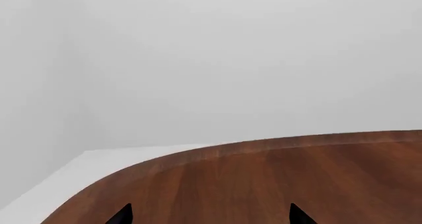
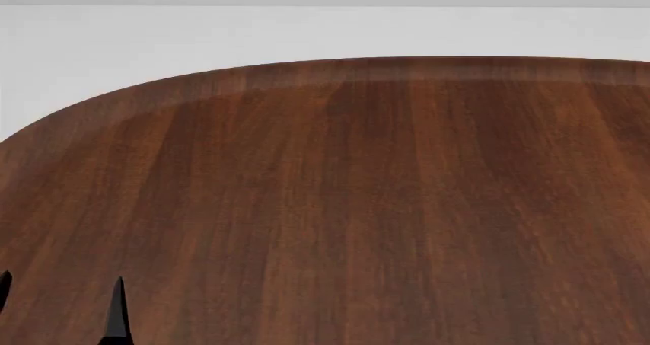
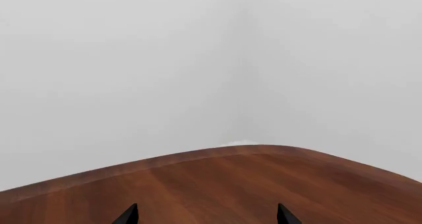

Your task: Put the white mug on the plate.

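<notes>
Only the tips of the pincers appear in these views. On the left wrist view, the left gripper (image 1: pixel 211 215) shows as two black fingertips (image 1: pixel 122 215) set well apart, with bare wood between them; nothing is held and nothing touches either tip. On the right wrist view, the right gripper (image 3: pixel 205 215) shows the same way: two dark points spread wide, with only the tabletop in the gap. On the head view, the left gripper's tips rise at the lower left corner, one black fingertip (image 2: pixel 117 314) standing clear and the other cut by the picture's edge; the right gripper does not appear in that view.

Beneath both pincers lies the table (image 2: pixel 386 193), a dark brown wooden surface with a lengthwise grain and a rounded, slightly raised edge. Its curved far edge runs across each wrist view, and beyond it stands a plain pale wall (image 1: pixel 211 61) with a light floor (image 2: pixel 203 33) below it. Whether the fingertips hang just above the wood or rest on it cannot be told from these angles.

Neither the white mug nor the plate shows in any of the three views, so their position relative to either pincer cannot be told. The visible stretch of tabletop shows only wood grain.
</notes>
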Motion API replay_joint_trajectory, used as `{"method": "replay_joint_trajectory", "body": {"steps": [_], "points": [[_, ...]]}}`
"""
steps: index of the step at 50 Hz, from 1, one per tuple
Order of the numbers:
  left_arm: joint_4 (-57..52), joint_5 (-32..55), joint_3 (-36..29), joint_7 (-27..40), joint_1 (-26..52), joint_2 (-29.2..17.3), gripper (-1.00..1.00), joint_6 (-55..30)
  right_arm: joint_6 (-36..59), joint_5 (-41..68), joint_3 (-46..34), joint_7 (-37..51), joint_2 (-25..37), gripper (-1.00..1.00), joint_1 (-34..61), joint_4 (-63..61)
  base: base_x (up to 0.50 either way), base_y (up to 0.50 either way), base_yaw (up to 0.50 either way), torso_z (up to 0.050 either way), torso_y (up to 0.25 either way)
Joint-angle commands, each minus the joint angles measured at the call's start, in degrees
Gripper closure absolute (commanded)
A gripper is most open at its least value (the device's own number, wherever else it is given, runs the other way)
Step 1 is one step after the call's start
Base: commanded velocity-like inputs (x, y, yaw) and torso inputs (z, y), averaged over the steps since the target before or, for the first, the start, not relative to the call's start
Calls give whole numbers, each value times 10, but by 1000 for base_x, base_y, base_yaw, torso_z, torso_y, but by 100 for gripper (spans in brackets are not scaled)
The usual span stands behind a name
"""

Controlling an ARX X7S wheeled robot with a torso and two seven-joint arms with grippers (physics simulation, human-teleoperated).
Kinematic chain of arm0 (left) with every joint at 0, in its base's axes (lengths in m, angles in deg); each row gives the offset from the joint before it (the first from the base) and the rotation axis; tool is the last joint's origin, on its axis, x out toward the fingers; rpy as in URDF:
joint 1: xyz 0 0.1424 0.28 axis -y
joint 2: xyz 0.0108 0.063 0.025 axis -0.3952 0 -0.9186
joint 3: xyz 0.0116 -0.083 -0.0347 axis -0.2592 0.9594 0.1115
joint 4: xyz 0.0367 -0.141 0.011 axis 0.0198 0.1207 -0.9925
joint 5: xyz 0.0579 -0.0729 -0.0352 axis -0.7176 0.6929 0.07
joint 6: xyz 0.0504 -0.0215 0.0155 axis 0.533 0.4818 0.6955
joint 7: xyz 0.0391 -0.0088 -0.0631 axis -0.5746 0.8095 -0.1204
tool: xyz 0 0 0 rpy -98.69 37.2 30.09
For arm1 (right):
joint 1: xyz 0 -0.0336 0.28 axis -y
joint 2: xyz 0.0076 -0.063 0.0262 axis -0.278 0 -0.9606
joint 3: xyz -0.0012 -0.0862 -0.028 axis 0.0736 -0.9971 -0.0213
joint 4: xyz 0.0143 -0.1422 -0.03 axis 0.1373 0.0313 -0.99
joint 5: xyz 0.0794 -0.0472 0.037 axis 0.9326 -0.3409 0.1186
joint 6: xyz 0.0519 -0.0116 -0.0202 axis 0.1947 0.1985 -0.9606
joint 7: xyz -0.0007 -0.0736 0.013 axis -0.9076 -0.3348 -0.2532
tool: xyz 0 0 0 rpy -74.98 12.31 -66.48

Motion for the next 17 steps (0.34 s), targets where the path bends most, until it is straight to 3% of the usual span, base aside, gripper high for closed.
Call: {"method": "replay_joint_trajectory", "body": {"steps": [1, 17], "points": [[-86, 3, -2, 19, 13, -22, -100, -64, 13, 11, 11, -1, 16, -100, -11, -38, 0, 0, 0, 0, 0], [-141, 9, -6, 24, 25, -37, -100, -100, 39, 20, 25, 4, 40, -100, -14, -78, 0, 0, 0, 0, 0]]}}
